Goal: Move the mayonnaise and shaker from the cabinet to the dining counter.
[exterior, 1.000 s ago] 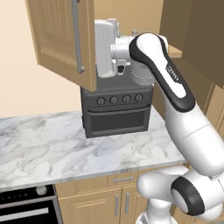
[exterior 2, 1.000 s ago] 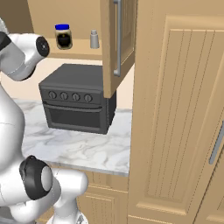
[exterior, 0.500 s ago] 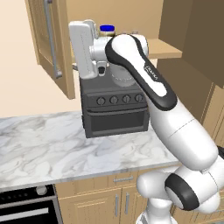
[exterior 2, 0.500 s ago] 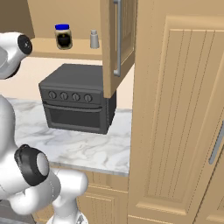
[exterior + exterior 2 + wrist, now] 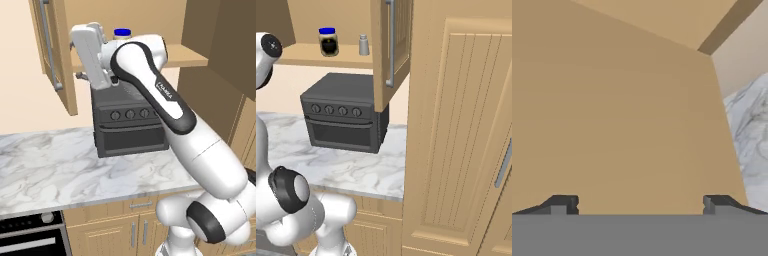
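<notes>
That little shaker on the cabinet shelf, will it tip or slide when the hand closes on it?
Probably tippy: the shaker looks slim and upright, with a rounded top, so a high or off-centre touch could topple it. It stands beside the mayonnaise, apart from it, so a sideways nudge may knock it into the jar. It likely weighs little.

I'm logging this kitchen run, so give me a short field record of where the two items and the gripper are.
mayonnaise: squat blue-lidded jar with dark label, upright on the shelf
shaker: small pale grey shaker, upright beside the jar, apart from it
cabinet: light wooden wall cabinet, door open
gripper: open, empty, facing a tan wooden panel
below shelf: dark countertop oven on the marble counter
</notes>
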Controlling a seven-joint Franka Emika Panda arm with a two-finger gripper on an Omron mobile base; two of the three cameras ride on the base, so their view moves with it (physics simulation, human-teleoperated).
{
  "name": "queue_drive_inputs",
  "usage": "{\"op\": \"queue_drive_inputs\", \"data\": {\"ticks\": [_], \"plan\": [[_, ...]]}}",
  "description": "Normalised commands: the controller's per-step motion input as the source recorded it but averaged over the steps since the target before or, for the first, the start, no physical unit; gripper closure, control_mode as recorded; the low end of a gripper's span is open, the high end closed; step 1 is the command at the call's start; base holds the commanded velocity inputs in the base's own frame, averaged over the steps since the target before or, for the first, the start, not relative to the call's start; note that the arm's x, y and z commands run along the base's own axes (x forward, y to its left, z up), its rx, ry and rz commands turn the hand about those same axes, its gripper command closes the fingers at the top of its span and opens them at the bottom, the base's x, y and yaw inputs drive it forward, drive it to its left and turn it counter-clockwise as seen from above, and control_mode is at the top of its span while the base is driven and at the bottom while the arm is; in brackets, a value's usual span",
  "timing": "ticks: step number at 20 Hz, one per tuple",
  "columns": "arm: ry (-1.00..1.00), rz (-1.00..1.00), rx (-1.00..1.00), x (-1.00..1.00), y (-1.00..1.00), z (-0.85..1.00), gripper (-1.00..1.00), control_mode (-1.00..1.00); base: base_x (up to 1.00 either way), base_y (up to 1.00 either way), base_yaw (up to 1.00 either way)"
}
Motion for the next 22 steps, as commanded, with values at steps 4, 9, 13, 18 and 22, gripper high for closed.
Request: {"op": "queue_drive_inputs", "data": {"ticks": [4, 9, 13, 18, 22], "plan": [[-0.14, -0.08, -0.07, -0.12, -0.54, 0.00, -1.00, -1.00, 0.00, 0.00, 0.00], [-0.23, -0.04, -0.08, -0.12, -0.64, 0.01, -1.00, -1.00, 0.00, 0.00, 0.00], [-0.28, -0.04, -0.13, -0.11, -0.66, 0.07, -1.00, -1.00, 0.00, 0.00, 0.00], [-0.12, -0.13, -0.20, -0.03, -0.63, 0.12, -1.00, -1.00, 0.00, 0.00, 0.00], [0.00, -0.26, -0.24, -0.01, -0.59, 0.18, -1.00, -1.00, 0.00, 0.00, 0.00]]}}
